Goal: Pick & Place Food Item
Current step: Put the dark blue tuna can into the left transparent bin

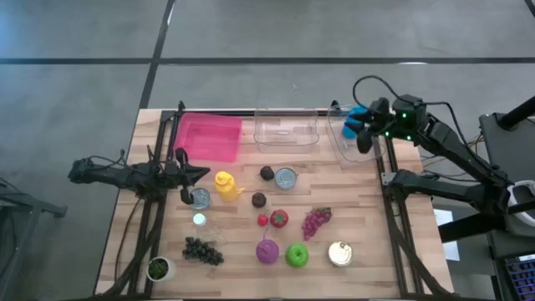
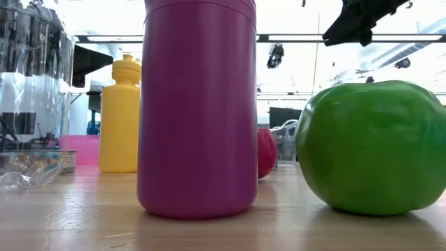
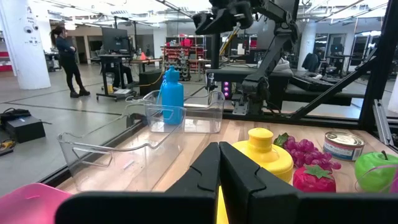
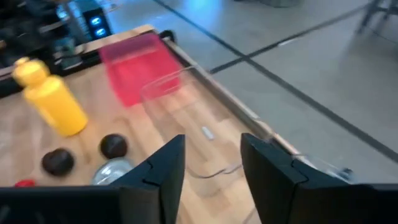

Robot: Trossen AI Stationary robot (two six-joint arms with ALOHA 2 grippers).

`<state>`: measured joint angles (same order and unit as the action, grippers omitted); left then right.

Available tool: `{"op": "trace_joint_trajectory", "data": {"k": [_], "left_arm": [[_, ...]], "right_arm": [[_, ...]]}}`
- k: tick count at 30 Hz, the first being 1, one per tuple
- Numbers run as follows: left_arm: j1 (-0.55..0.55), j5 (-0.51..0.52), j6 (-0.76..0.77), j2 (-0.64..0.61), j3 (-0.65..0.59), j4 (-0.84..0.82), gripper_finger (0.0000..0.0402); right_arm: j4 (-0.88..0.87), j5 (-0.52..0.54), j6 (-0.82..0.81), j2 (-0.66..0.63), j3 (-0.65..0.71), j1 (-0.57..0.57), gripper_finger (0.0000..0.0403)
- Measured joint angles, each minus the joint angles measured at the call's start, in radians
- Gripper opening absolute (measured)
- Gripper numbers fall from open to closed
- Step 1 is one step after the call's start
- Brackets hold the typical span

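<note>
Right gripper (image 1: 365, 134) fingers apart, empty; blue bottle (image 1: 354, 118) in clear bin (image 1: 344, 144) just beside it. Left gripper (image 1: 197, 172) together.

Showing pale planked wood with a matt grain across the table (image 1: 368, 209). Gleaming as clear glossy plastic, the bin (image 1: 287, 130) at upper centre. Looking smooth and shiny, the green apple (image 2: 373, 146); reflecting like bare metal, the can (image 1: 286, 177) lid.

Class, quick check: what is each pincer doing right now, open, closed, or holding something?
Left pincer: closed, holding nothing, near the yellow bottle.
Right pincer: open, empty, above the clear bin with the blue bottle.
</note>
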<state>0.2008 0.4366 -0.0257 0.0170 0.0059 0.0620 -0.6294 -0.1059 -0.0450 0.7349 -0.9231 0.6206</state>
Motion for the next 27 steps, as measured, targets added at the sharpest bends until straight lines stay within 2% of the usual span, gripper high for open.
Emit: {"op": "trace_joint_trajectory", "data": {"k": [14,27], "left_arm": [[0.0,0.0,0.0,0.0,0.0,0.0,0.0012],[0.0,0.0,0.0,0.0,0.0,0.0,0.0012]], "right_arm": [[0.14,0.0,-0.007,-0.055,0.132,-0.278,0.0066],[0.178,0.003,0.049,-0.03,0.134,-0.51,0.0032]]}}
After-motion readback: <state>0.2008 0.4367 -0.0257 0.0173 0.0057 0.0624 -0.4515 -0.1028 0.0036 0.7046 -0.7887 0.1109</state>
